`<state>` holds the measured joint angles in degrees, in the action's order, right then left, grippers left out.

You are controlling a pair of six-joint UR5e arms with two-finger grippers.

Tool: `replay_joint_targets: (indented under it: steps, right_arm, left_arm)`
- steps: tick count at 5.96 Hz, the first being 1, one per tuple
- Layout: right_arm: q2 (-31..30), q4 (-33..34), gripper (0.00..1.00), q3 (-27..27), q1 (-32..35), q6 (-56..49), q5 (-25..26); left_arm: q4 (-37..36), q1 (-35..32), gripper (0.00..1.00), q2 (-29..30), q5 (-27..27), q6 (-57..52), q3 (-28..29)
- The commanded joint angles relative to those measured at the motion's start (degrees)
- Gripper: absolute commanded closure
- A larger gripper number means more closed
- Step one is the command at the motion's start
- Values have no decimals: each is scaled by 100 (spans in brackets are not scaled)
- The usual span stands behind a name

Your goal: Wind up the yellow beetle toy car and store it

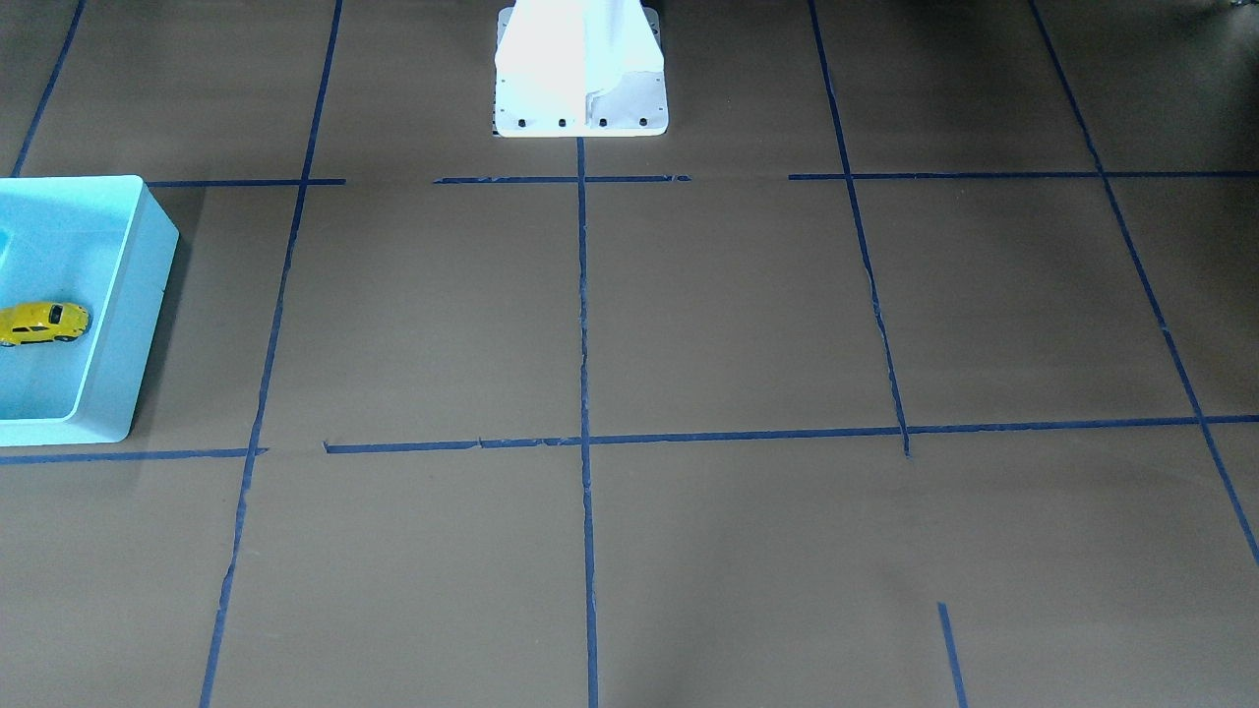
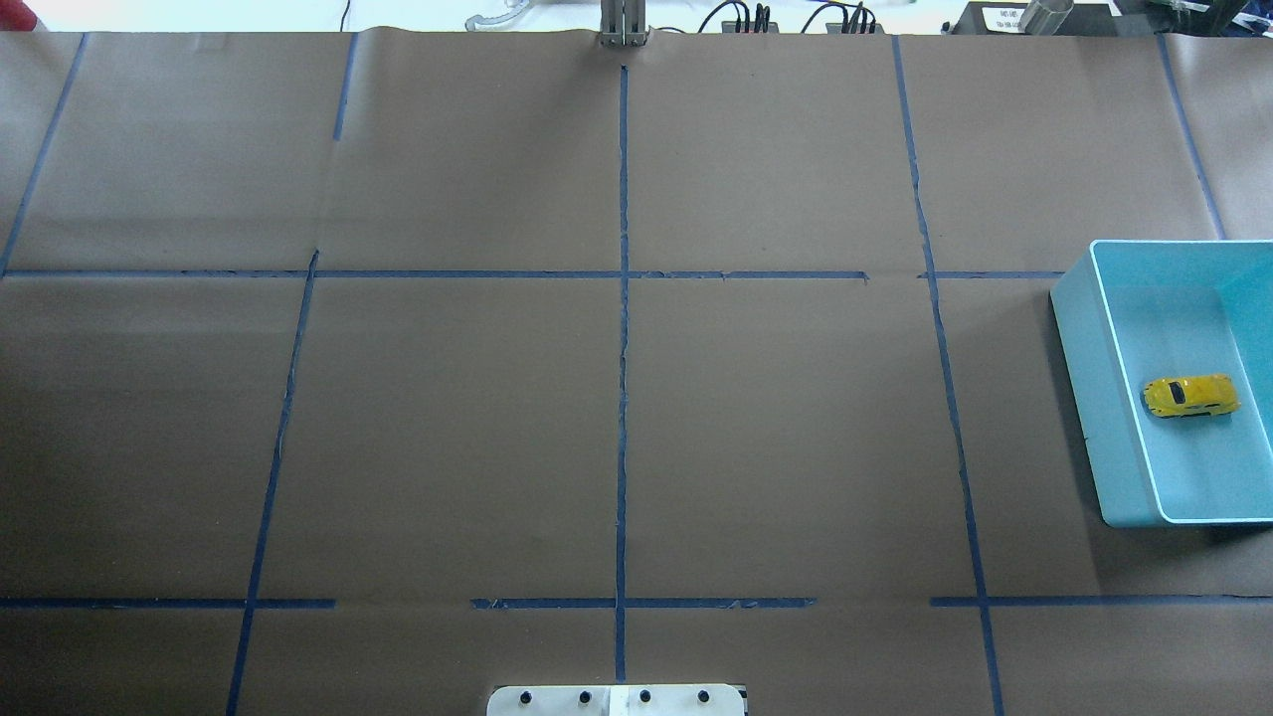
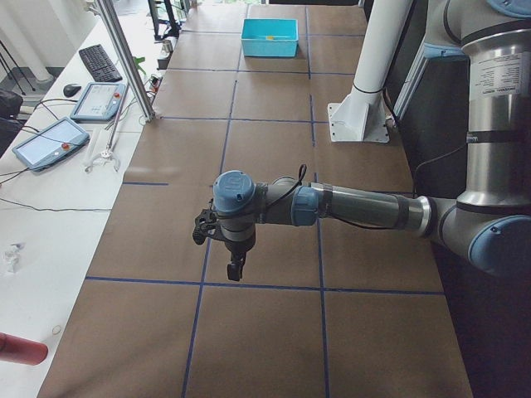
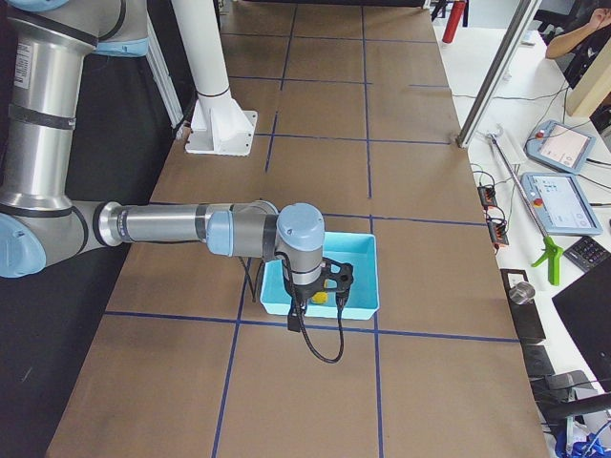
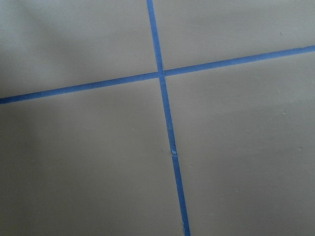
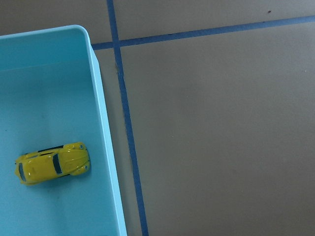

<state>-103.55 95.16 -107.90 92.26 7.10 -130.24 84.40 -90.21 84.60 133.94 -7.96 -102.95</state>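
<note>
The yellow beetle toy car (image 2: 1190,396) lies on its wheels inside the light blue bin (image 2: 1094,398) at the table's right end. It also shows in the front-facing view (image 1: 41,323) and in the right wrist view (image 6: 52,162), close to the bin's wall (image 6: 101,132). My right gripper (image 4: 305,305) hangs above the bin's near edge (image 4: 358,286); it is open. My left gripper (image 3: 236,267) hangs over bare table at the far left end; it is open. No fingers show in either wrist view.
Brown paper with a blue tape grid (image 2: 623,398) covers the table. The white robot base (image 1: 580,79) stands at the middle of the table's robot side. Tablets and cables (image 3: 50,141) lie on the operators' bench beyond the table.
</note>
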Motion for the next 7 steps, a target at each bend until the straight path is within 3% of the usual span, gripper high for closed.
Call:
replay_joint_targets:
  steps: [1, 7]
  right_arm:
    - [28, -15, 0, -11, 3, 2, -307]
    - [37, 11, 0, 32, 3, -578, -388]
  left_arm:
    - [-3, 4, 0, 12, 1, 5, -6]
    - [-3, -5, 0, 4, 1, -22, 3]
